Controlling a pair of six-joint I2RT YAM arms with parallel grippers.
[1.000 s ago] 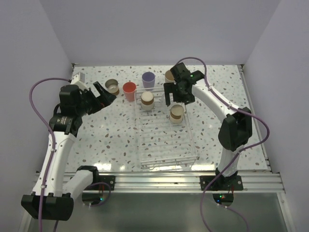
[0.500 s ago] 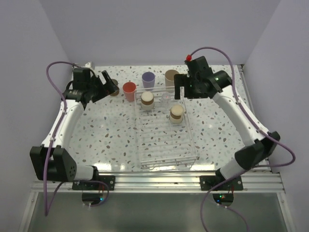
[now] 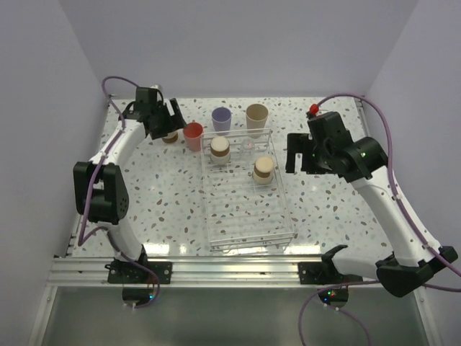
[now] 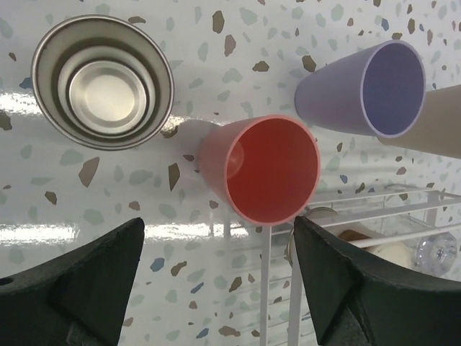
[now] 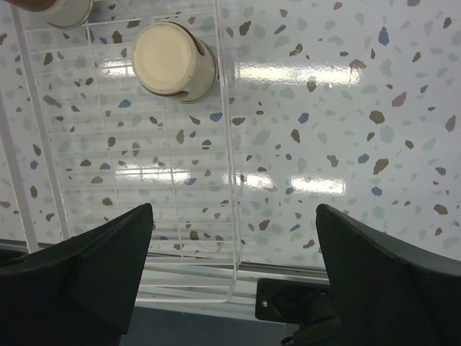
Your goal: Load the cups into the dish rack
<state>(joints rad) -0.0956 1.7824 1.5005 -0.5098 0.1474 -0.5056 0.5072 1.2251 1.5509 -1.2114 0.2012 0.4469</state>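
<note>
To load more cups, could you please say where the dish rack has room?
Bare: the dish rack from its near rim to the right upturned cup. Crowded: its far end, with the left upturned cup and tiny clear cup.

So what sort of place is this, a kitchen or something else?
Probably a robot test booth, not a kitchen: plain lilac walls box in a speckled tabletop, and two white-and-black arms are bolted to an aluminium rail.

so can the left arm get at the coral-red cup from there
Probably yes: the left gripper hangs open just above the coral-red cup, which stands upright with nothing over it. The dish rack stands close beside it, so a finger might brush its wire.
</note>
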